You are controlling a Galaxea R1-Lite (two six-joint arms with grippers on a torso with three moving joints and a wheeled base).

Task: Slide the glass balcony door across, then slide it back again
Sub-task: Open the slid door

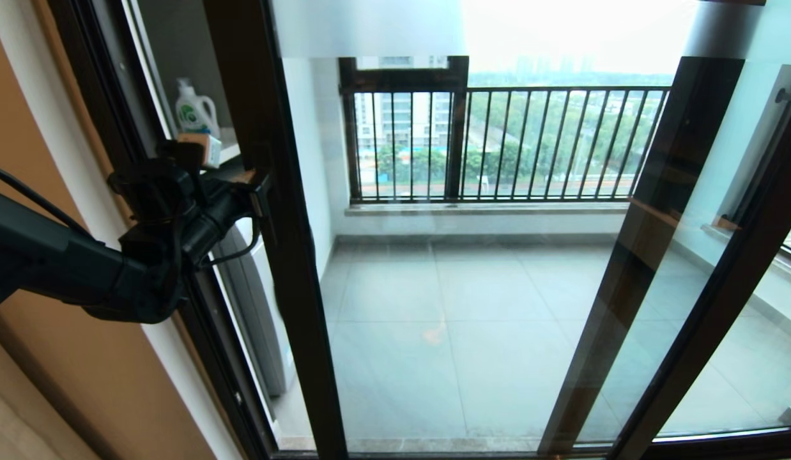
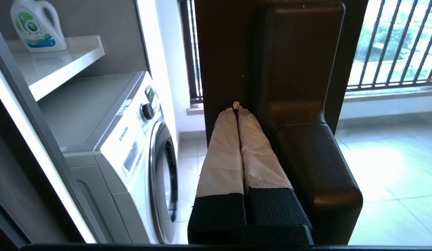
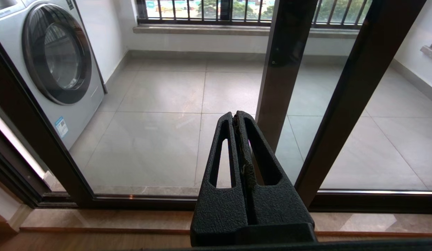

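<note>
The glass balcony door has a slim dark frame, and a narrow gap shows between its left stile and the jamb. My left gripper reaches that stile at about mid height. In the left wrist view the left gripper is shut, its white-taped fingers pressed together with nothing between them. The tips rest against the dark frame, right beside the chunky black handle. My right gripper is shut and empty, held low in front of the door's bottom rail; it is out of the head view.
Behind the gap stand a white washing machine and a shelf with a detergent bottle. A second dark-framed glass panel overlaps on the right. A black railing closes the tiled balcony. An orange wall lies left.
</note>
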